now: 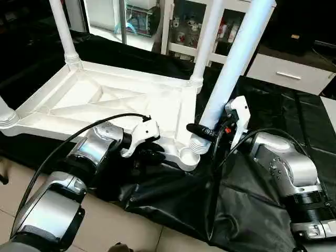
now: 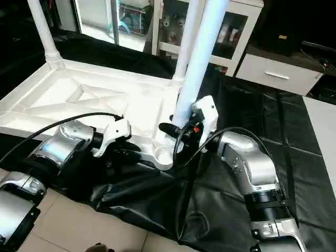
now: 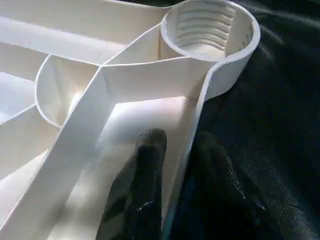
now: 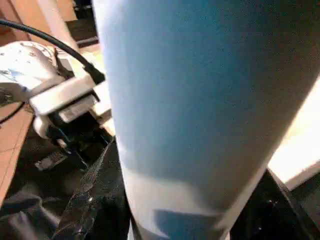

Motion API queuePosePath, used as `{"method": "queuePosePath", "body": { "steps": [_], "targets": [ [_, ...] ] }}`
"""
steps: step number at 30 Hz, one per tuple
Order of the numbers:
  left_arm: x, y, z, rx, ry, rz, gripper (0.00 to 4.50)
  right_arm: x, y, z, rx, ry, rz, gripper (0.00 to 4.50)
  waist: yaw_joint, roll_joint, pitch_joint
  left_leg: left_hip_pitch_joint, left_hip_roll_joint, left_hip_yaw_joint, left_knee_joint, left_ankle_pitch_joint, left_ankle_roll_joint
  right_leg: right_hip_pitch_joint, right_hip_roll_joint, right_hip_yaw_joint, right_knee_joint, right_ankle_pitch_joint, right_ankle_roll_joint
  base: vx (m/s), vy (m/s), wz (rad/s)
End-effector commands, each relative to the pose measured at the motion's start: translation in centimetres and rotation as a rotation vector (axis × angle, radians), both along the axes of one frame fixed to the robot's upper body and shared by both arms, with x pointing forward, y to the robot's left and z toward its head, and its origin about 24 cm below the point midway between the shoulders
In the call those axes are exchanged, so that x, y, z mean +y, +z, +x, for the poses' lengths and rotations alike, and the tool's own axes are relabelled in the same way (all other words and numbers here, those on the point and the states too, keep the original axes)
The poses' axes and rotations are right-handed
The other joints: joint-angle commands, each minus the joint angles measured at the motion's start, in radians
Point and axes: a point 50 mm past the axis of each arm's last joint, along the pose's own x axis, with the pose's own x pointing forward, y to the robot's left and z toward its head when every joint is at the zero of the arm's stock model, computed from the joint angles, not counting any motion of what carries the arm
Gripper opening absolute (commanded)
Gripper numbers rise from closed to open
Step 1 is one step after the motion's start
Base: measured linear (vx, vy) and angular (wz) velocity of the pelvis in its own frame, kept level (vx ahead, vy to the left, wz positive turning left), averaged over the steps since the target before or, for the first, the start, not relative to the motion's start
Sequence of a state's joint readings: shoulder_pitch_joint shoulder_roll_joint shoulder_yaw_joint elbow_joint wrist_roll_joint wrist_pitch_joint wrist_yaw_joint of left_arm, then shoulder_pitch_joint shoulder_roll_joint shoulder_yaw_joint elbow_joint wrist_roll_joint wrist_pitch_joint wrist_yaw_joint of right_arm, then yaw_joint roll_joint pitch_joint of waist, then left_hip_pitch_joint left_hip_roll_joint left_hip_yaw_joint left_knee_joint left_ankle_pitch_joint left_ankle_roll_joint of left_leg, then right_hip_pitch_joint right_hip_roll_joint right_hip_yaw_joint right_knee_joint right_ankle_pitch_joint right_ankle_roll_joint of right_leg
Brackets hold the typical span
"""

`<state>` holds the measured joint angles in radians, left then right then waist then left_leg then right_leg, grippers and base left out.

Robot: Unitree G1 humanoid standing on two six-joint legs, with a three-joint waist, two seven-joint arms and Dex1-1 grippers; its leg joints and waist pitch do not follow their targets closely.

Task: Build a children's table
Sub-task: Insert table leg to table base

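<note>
Nearest the camera, two silver forearms reach forward over a pale tiled floor [image 1: 131, 220] toward a work table draped in black cloth [image 1: 273, 110].

The left gripper [image 1: 149, 155] is closed on the near rim of the tabletop [image 1: 105, 100], close to its near right corner. In the left wrist view, one black finger [image 3: 137, 190] lies inside the rim wall and the other outside it, against the cloth. Just beyond them is an open round corner socket [image 3: 207, 30] with ridges inside.

The right gripper [image 1: 207, 131] is closed around the lower end of a long white leg [image 1: 233, 63]. The leg tilts up and away to the right. Its ribbed foot sits just beside the socket at the near right corner, seemingly resting at the tabletop's edge; whether it has entered the socket cannot be told.

The tabletop lies upside down on the black cloth, with its X-shaped ribs facing up. Three more legs stand upright in the other corners: one at the near left [image 1: 5, 113], one at the far left [image 1: 64, 31], one at the far right [image 1: 206, 42].

Behind the table stand a white cabinet [image 1: 291, 73] with drawers and a glass-fronted shelf unit [image 1: 184, 23].
</note>
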<state>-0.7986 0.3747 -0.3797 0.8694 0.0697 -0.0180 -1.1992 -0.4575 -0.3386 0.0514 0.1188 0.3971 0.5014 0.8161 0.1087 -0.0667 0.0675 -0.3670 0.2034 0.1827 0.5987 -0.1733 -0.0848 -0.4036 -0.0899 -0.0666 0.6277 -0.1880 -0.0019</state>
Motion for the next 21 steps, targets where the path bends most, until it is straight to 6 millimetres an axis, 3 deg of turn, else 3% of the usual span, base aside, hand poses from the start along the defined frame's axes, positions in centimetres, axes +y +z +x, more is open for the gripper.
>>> {"method": "queuePosePath", "body": {
  "steps": [1,9,17,19,21],
  "targets": [
    [-0.6,-0.4,-0.4,-0.002,-0.055,0.046,0.70,-0.2,0.1,-0.3,0.002,0.012,-0.012,1.87,-0.002,0.018,-0.072,0.018,0.032,-0.011,-0.083,-0.252,-0.027,0.049,-0.060,0.047,-0.071,-0.139,-0.220,0.000,0.000,0.00],
    [-1.9,-1.0,-1.3,0.043,-0.001,-0.011,0.65,0.0,-0.6,-0.9,0.032,0.031,-0.036,1.87,-0.003,0.016,-0.071,0.018,0.032,-0.008,-0.083,-0.230,-0.020,0.048,-0.057,0.047,-0.067,-0.101,-0.232,0.000,0.000,0.00],
    [-3.3,-0.6,-1.7,0.043,0.033,-0.051,0.65,0.0,-1.0,-0.9,0.039,0.022,-0.068,1.87,-0.005,0.016,-0.066,0.017,0.033,-0.008,-0.084,-0.256,-0.019,0.045,-0.059,0.048,-0.077,-0.167,-0.215,0.000,0.000,0.00],
    [-3.7,-0.1,-1.6,0.031,0.037,-0.085,1.21,-0.1,-0.8,-0.8,0.034,0.017,-0.062,1.87,-0.005,0.016,-0.066,0.016,0.032,-0.008,-0.084,-0.253,-0.017,0.045,-0.058,0.049,-0.078,-0.173,-0.213,0.000,0.000,0.00],
    [-3.9,0.4,-1.6,0.019,0.022,-0.098,1.35,-0.2,-0.6,-0.7,0.031,0.012,-0.059,1.87,-0.004,0.016,-0.067,0.016,0.031,-0.008,-0.084,-0.250,-0.014,0.046,-0.058,0.048,-0.080,-0.180,-0.208,0.000,0.000,0.00]
  ]
}}
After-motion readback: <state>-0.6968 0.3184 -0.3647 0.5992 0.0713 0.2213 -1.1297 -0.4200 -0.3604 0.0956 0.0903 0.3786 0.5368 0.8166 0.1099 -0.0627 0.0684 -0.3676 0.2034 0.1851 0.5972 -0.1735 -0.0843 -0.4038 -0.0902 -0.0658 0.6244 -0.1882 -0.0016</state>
